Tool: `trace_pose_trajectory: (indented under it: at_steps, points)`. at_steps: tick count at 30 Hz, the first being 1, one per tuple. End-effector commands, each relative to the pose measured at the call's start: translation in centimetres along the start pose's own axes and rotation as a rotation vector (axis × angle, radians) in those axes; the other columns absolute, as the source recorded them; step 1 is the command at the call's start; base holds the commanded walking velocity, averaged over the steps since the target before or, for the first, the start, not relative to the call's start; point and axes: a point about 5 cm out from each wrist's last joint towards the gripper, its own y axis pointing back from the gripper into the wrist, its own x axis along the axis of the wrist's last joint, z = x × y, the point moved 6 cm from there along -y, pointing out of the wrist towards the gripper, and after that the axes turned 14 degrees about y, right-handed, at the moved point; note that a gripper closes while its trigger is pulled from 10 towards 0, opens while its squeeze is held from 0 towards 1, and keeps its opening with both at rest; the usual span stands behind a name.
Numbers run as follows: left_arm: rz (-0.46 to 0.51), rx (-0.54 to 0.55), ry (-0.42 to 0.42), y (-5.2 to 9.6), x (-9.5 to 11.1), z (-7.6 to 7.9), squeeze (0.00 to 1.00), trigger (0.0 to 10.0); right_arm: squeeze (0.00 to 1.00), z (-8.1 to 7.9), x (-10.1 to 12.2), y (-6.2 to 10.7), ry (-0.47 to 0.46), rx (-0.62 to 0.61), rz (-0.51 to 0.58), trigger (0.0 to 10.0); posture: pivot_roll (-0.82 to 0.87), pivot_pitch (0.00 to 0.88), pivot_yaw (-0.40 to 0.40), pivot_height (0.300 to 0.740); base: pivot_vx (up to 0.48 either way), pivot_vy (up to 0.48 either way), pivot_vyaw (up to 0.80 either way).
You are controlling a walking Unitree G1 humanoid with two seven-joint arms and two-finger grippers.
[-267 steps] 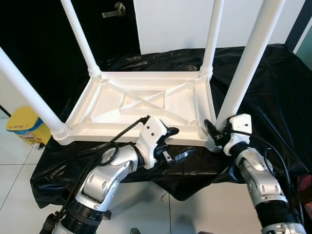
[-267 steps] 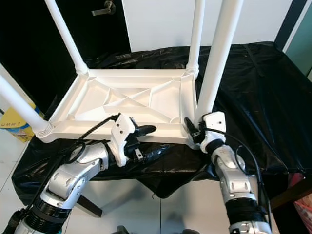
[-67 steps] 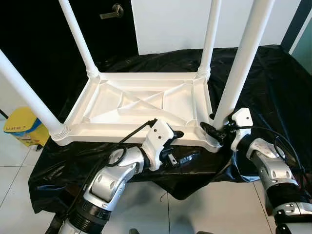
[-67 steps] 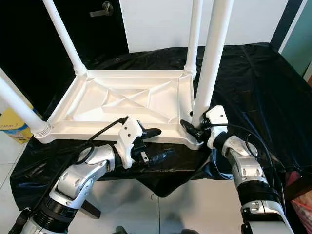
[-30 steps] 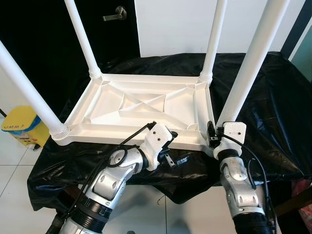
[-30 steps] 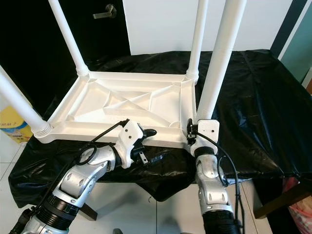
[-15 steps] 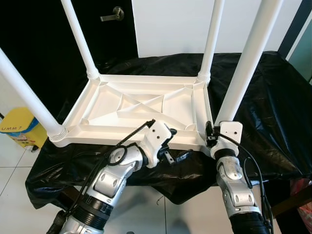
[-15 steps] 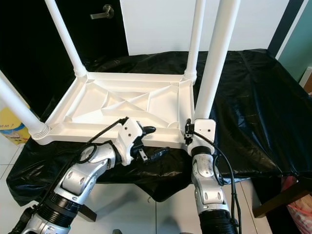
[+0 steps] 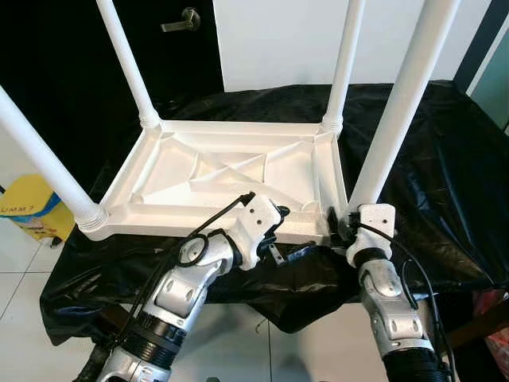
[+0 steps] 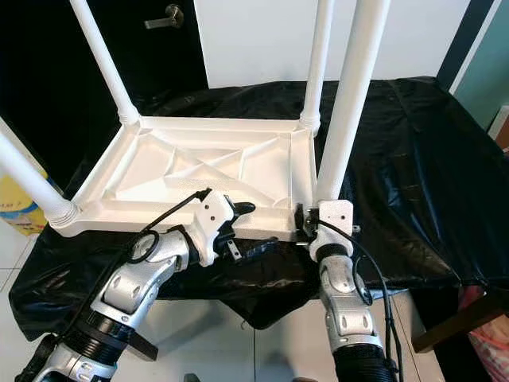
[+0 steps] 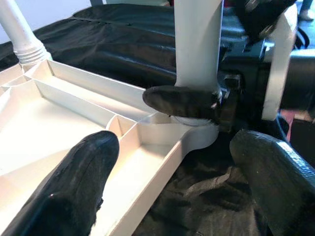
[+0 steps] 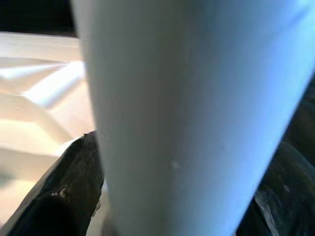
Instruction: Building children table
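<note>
Resting upside down on the black plastic sheet (image 9: 445,159), the white plastic children's table (image 9: 231,171) had all four legs up. Your right gripper (image 10: 305,222) had swung in from the side and clenched around the near-right white leg (image 9: 394,111) at its socket, probably tightening it. Your left gripper (image 9: 288,236) held its fingers spread across the near rim.

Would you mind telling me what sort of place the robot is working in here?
Probably an indoor room in a home or workshop: a dark door with a lever handle, a white tiled floor, and a work surface draped in black plastic sheet holding an upturned white children's table.
</note>
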Motion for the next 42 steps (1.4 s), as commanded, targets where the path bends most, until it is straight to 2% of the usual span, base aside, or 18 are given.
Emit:
trace_pose_trajectory:
  at_steps: [1, 5, 9, 13, 20, 21, 23, 24, 35, 36, 42]
  points:
    - [0.015, 0.087, -0.023, 0.2, 0.3, -1.5, 0.00, 10.0, 0.00, -0.1, 0.2, 0.2, -0.010, 0.048, 0.029, 10.0, -0.19, 0.000, 0.060, 0.740, 0.000, 0.000, 0.00]
    - [0.024, 0.081, -0.049, 0.1, 0.8, -1.7, 0.00, 10.0, 0.00, -0.7, 1.1, 0.0, 0.006, 0.204, 0.098, 10.0, -0.20, 0.000, 0.078, 0.740, 0.000, 0.000, 0.00]
    - [0.026, 0.078, -0.053, 0.1, 0.8, -1.7, 0.00, 10.0, 0.00, -0.9, 1.2, -0.1, 0.006, 0.237, 0.108, 10.0, -0.20, 0.000, 0.078, 0.740, 0.000, 0.000, 0.00]
    - [0.021, 0.049, -0.066, 0.0, 0.7, -1.3, 0.00, 10.0, 0.00, -1.2, 1.9, -0.7, 0.074, 0.418, 0.151, 10.0, -0.19, 0.000, 0.089, 0.740, 0.000, 0.000, 0.00]
    - [0.020, 0.037, -0.065, -0.1, 0.7, -1.2, 0.00, 10.0, 0.00, -1.1, 1.7, -1.0, 0.101, 0.493, 0.152, 9.8, -0.18, 0.000, 0.091, 0.740, 0.000, 0.000, 0.00]
    - [0.021, 0.035, -0.065, 0.0, 0.7, -1.2, 0.00, 10.0, 0.00, -1.0, 1.5, -1.1, 0.110, 0.508, 0.146, 3.4, -0.18, 0.000, 0.088, 0.740, 0.000, 0.000, 0.00]
    - [0.021, 0.035, -0.065, 0.0, 0.7, -1.2, 0.00, 10.0, 0.00, -1.0, 1.5, -1.1, 0.110, 0.508, 0.146, 3.4, -0.18, 0.000, 0.088, 0.740, 0.000, 0.000, 0.00]
    - [0.021, 0.035, -0.067, 0.0, 0.7, -1.2, 0.00, 10.0, 0.00, -0.9, 1.2, -1.1, 0.114, 0.523, 0.138, 0.0, -0.18, 0.000, 0.081, 0.740, 0.000, 0.000, 0.00]
    - [0.029, 0.043, -0.061, -0.1, 0.6, -1.2, 0.00, 10.0, 0.00, -0.5, -0.3, -0.5, 0.097, 0.537, 0.095, 0.0, -0.19, 0.000, 0.074, 0.740, 0.000, 0.000, 0.00]
    - [0.030, 0.044, -0.060, -0.2, 0.6, -1.2, 0.00, 10.0, 0.00, -0.5, -0.6, -0.4, 0.089, 0.530, 0.088, 10.0, -0.19, 0.000, 0.073, 0.740, 0.000, 0.000, 0.00]
    - [0.034, 0.047, -0.056, -0.2, 0.4, -1.2, 0.00, 10.0, 0.00, -0.5, -1.0, -0.3, 0.065, 0.476, 0.067, 10.0, -0.19, 0.000, 0.065, 0.740, 0.000, 0.000, 0.00]
